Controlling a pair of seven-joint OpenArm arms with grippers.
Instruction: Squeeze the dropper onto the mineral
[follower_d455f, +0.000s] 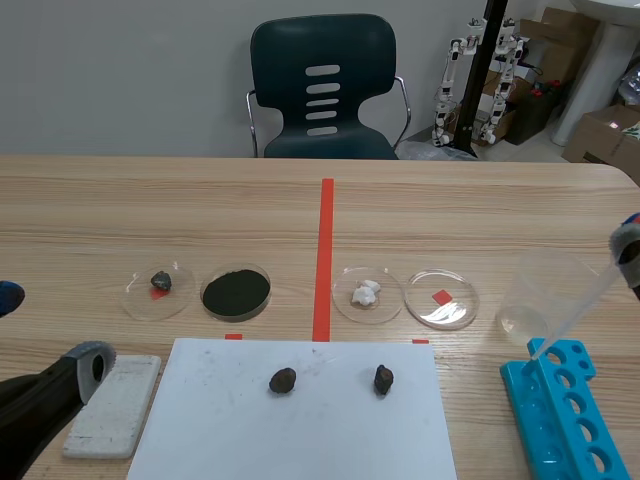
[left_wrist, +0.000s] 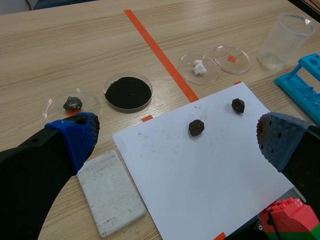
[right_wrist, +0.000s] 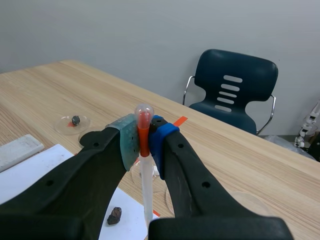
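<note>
Currently the right end effector (right_wrist: 144, 142) pinches a clear plastic dropper (right_wrist: 146, 195) near the wooden bench's (follower_d455f: 150, 200) right edge; left end effector (left_wrist: 175, 137) gapes, empty.

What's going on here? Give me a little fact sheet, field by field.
Right gripper: shut on the dropper
Dropper tip: by the blue rack, not over a mineral
Left gripper: open, near the white tile
Minerals: two dark lumps on the paper
Dishes: four in a row, holding a stone, black powder, white lumps, nothing
Beaker: beside the rack
</note>
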